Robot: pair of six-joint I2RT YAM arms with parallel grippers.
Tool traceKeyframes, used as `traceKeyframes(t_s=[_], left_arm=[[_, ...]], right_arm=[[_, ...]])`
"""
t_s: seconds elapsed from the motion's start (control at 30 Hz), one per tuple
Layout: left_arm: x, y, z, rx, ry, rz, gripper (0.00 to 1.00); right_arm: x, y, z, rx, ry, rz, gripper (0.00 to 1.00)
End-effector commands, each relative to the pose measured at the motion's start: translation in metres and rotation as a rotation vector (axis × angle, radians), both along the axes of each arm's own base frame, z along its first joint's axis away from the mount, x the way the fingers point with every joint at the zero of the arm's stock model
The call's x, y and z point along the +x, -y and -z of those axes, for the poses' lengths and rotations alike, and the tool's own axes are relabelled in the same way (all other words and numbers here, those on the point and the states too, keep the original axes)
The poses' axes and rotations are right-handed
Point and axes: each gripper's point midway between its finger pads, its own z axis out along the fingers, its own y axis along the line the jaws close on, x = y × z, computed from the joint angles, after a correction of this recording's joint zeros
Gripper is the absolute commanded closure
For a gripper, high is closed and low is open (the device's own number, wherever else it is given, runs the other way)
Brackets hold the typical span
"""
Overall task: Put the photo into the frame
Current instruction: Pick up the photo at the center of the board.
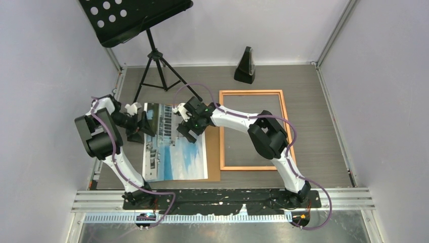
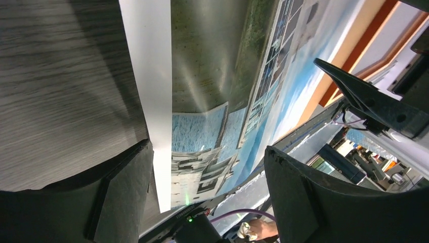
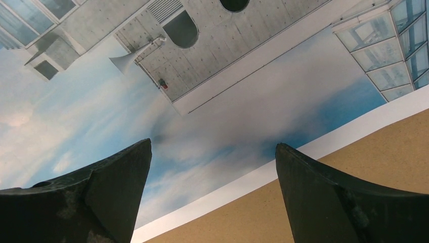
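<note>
Photo (image 1: pixel 174 147): lies face up on the board, left of the frame and apart from it; its building end points left, toward the left gripper.
Left gripper (image 1: pixel 140 120): at the photo's left border, jaws wide and holding nothing; in the wrist view (image 2: pixel 207 147) the white edge runs between the fingers.
Right gripper (image 1: pixel 185 126): over the far right part of the photo, jaws fully apart and holding nothing; in the wrist view (image 3: pixel 213 144) sky and white border sit between the fingers, with board beyond.
Step in hand: likely taking hold of the photo at two edges so it can be carried to the frame.
Doing it well: pinch only the white border; both grips should be firm before any lift; the sheet should travel level so it neither creases nor sags, then come down square inside the rails.
Table (image 1: pixel 313 111): grey wood-grain, carrying everything.
Frame (image 1: pixel 253 92): empty and flat, to the right of the board, with table showing through it.
Stand (image 1: pixel 134 17): black music stand on a tripod at the far left, close to the left arm; a high lift could catch it.
Board (image 1: pixel 213 162): brown, under the photo; a low finger could pick it up too.
Right arm: crosses the frame's opening, so it has to clear off before the photo lands.
Metronome (image 1: pixel 246 66): far edge, well clear.
</note>
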Motion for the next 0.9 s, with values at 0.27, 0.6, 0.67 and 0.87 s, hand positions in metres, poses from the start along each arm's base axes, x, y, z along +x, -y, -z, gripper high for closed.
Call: traceKeyframes(t_s=[0.27,0.6,0.67,0.87], left_arm=[[0.008,0.021,-0.041,-0.151,0.206,0.113,0.25],[0.012,0.036,-0.072,-0.268,0.327,0.168,0.24],[0.014,0.04,-0.076,-0.288,0.347,0.169,0.24],[0.017,0.056,-0.085,-0.332,0.39,0.204,0.24]], right_arm=[[-0.012,0.007,0.017,-0.002,-0.115,0.013,0.0],[-0.011,0.01,0.02,0.036,-0.168,0.023,0.0],[-0.011,0.01,0.021,0.04,-0.172,0.022,0.0],[-0.011,0.01,0.023,0.05,-0.182,0.024,0.0]])
